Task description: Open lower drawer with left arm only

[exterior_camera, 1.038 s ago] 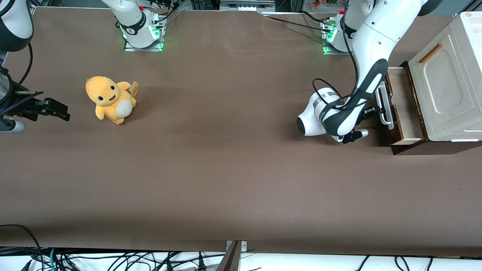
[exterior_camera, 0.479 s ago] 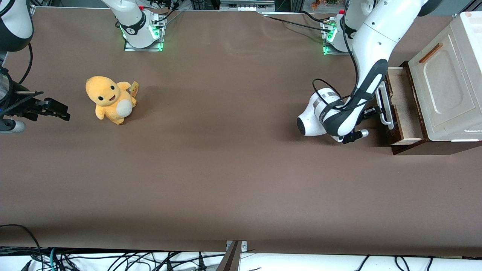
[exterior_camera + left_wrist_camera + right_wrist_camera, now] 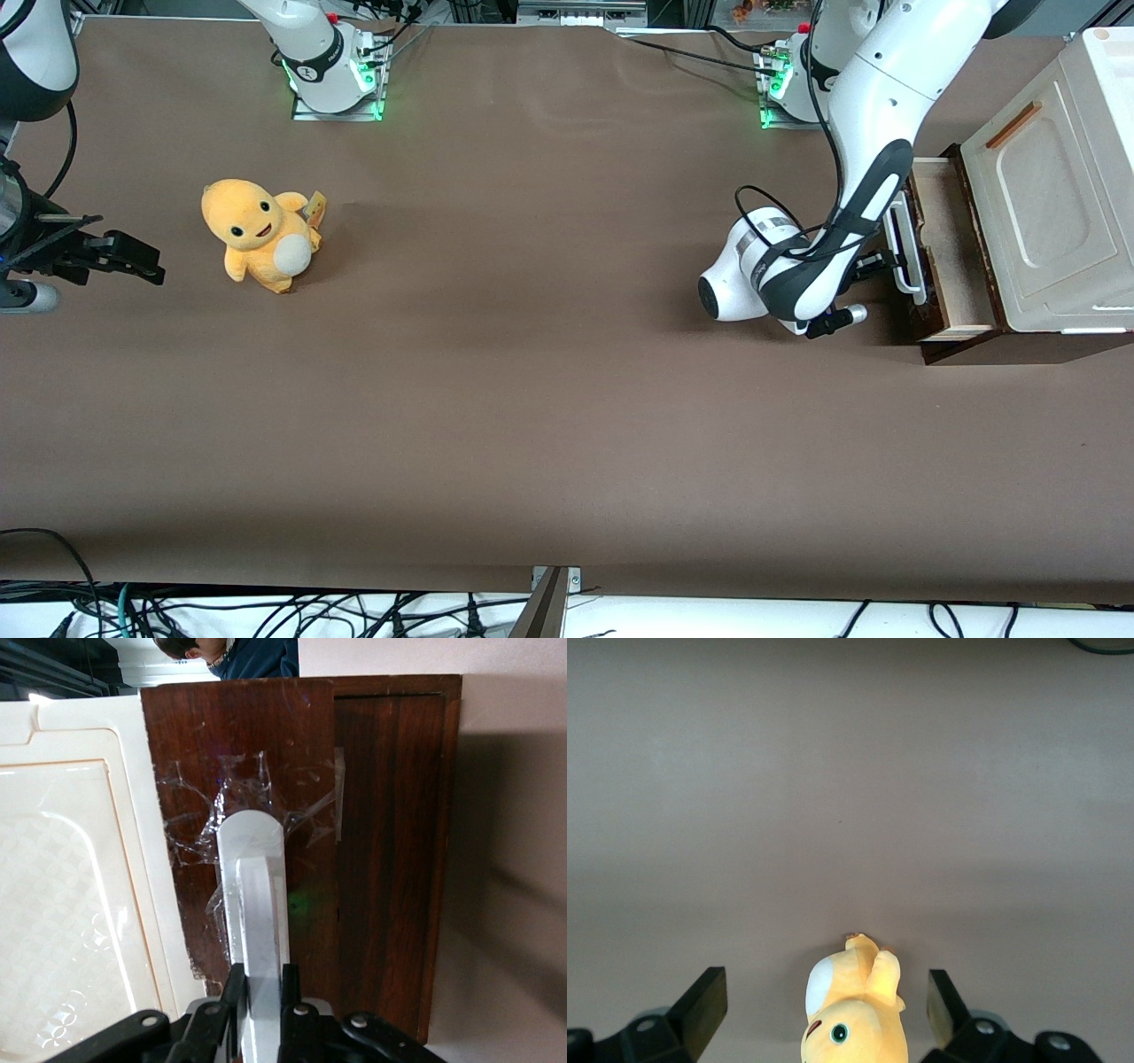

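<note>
Change: almost nothing has moved since a second ago; my left arm point(image 3: 873, 190) and the lower drawer point(image 3: 948, 252) sit as they did, the drawer pulled partly out.
Arm pose: I reach down from my base, elbow sleeve bent low over the worktop point(image 3: 532, 399), wrist turned toward the drawer front.
Hand: my hand point(image 3: 260, 997) is clamped on the white bar handle point(image 3: 255, 904), a finger on each side.
Drawer: dark brown glossy wood front with clear tape patches, pale wood inside, below the cream panel point(image 3: 1045, 204), at the working arm's end.
Plush toy point(image 3: 259, 233): soft orange, toward the parked arm's end, at about 9 o'clock from my hand.
</note>
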You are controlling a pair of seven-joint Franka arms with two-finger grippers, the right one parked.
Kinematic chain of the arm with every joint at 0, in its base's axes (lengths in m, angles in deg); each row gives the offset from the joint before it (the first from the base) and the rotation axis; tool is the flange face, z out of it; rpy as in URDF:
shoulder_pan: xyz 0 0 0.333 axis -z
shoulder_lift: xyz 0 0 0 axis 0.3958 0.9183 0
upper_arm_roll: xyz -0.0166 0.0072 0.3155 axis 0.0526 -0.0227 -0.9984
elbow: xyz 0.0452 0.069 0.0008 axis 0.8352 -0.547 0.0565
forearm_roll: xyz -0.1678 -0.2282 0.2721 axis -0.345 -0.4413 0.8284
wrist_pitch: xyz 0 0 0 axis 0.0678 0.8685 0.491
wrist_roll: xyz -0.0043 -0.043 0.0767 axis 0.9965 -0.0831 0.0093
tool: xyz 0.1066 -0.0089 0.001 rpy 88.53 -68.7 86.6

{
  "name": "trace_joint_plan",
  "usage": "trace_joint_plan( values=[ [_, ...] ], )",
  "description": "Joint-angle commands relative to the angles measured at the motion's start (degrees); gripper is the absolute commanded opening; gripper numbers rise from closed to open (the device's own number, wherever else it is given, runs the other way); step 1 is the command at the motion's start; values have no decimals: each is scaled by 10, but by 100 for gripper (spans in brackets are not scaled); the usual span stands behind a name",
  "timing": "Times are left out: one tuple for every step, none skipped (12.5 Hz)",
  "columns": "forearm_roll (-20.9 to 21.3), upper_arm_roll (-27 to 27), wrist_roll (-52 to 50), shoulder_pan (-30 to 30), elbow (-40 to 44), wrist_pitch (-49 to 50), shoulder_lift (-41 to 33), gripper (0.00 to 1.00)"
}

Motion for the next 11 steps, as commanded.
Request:
trace_joint_plan(
  values=[
    [-16, 4, 15, 15, 22, 53, -3, 19],
    [-17, 5, 15, 15, 22, 56, -4, 19],
    [-17, 6, 16, 15, 22, 57, -5, 19],
    [-18, 6, 16, 15, 22, 58, -5, 19],
    [-18, 7, 16, 16, 22, 59, -6, 19],
    [-26, 7, 16, 17, 22, 59, -6, 19],
    [-28, 7, 16, 17, 22, 59, -6, 18],
    [-28, 7, 16, 18, 22, 59, -6, 18],
    [-28, 7, 16, 18, 22, 59, -6, 18],
    [-28, 7, 16, 17, 22, 59, -6, 19],
    [-28, 7, 16, 17, 22, 59, -5, 23]
  ],
)
